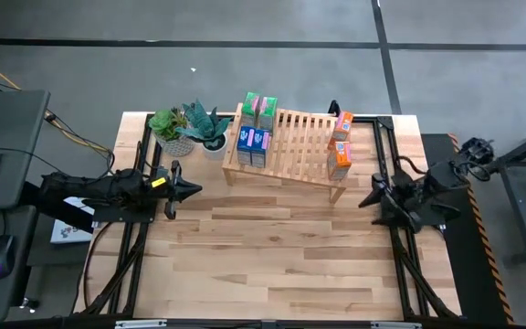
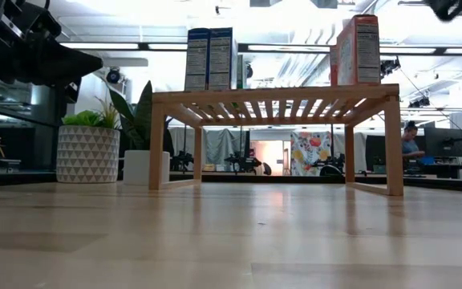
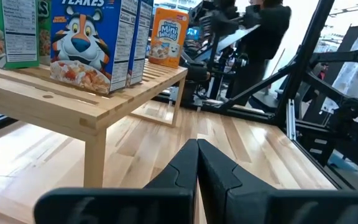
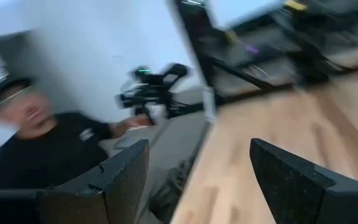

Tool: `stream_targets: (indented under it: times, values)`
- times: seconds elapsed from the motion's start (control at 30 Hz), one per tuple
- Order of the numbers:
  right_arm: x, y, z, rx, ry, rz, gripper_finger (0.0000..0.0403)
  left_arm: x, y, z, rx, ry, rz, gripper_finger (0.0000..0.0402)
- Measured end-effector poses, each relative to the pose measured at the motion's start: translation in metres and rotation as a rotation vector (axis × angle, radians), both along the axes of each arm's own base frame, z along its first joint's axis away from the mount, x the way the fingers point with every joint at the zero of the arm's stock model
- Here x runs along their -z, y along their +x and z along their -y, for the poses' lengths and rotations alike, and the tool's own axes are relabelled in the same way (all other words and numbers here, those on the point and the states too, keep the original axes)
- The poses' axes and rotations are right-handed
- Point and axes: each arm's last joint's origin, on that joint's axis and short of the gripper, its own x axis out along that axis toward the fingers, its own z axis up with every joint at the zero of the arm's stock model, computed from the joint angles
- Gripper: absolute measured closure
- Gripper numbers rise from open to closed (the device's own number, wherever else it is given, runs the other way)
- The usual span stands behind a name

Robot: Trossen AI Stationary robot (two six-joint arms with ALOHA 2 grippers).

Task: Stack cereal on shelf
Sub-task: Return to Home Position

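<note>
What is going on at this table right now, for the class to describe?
Nothing is being handled. All six cereal boxes stand on the shelf: the green pair and the blue pair at one end, the orange pair at the other. The left gripper, shut, sits off the shelf's left end; the right gripper, open, off its right end, both holding nothing.

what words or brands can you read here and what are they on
"FLAKES": front of the blue cereal box, left wrist view.
"Mini Wheats": front of the orange cereal box.
Fine print on the green cereal box: too small to read.
Other views: nothing legible.
</note>
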Motion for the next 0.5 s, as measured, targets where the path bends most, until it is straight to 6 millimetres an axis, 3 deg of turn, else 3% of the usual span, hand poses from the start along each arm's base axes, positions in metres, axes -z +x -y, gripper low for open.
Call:
stream_targets:
  times: [0.2, 0.4, 0.5]
  values:
    - [0.017, 0.002, -0.021, -0.23, -0.126, 0.253, 0.013, 0.0, 0.0, 0.0, 0.0, 0.0, 0.0, 0.0402]
    - [0.046, 0.01, -0.023, -0.025, -0.096, 0.154, 0.013, 0.0, 0.0, 0.0, 0.0, 0.0, 0.0, 0.0402]
    - [0.056, 0.013, -0.025, -0.012, -0.179, 0.271, 0.013, 0.0, 0.0, 0.0, 0.0, 0.0, 0.0, 0.0402]
